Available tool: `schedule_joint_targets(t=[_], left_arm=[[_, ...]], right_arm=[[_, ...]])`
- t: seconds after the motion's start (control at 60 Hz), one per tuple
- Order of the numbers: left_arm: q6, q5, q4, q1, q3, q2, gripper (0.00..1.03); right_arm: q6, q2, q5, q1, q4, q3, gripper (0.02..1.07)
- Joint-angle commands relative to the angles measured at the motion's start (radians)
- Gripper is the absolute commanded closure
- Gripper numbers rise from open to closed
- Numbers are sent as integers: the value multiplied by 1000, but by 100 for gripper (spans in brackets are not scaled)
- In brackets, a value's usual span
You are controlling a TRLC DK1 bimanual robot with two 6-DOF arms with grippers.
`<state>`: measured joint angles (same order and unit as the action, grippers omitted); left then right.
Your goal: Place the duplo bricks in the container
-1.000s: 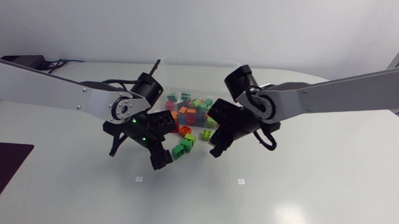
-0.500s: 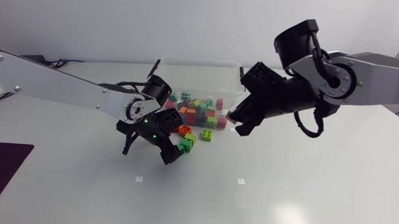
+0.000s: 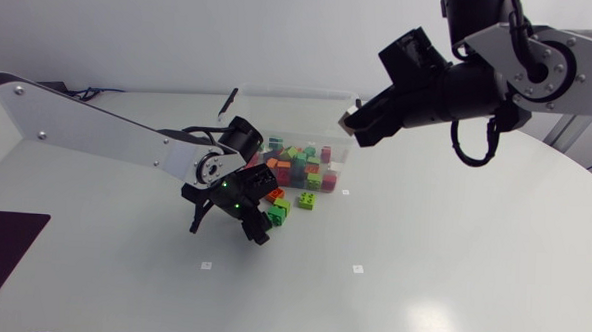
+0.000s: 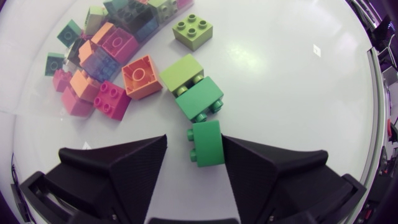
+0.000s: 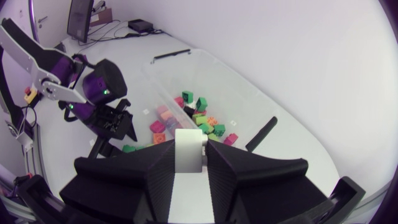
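Coloured duplo bricks lie heaped in and before the clear container. My left gripper is low on the table by the loose bricks. In the left wrist view a green brick lies between its fingers, against one finger with a gap to the other, so the gripper is open. Ahead of it lie another green brick, a lime brick and an orange brick. My right gripper hangs high by the container's right end, shut on a white brick.
A single lime brick sits on the table right of the pile. Black handles sit at both ends of the container and a dark mat lies at the left edge. Small white marks dot the front of the table.
My right arm has risen from the pile and swung up to the right with the white brick. My left gripper slid towards the green bricks and its jaws have narrowed.
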<state>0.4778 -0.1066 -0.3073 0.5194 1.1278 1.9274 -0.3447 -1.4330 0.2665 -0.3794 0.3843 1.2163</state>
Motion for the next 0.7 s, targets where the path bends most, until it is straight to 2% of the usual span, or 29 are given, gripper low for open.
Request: schedule_joint_targets(t=[0.0, 0.317, 0.683], left_arm=[[-21, -2, 4, 5, 10, 24, 68], [-1, -8, -3, 5, -54, -79, 72], [16, -54, -55, 8, -91, -243, 72]], right_arm=[[41, -35, 10, 13, -27, 49, 86], [73, -159, 10, 31, -119, 124, 86], [98, -302, 8, 51, -151, 242, 86]])
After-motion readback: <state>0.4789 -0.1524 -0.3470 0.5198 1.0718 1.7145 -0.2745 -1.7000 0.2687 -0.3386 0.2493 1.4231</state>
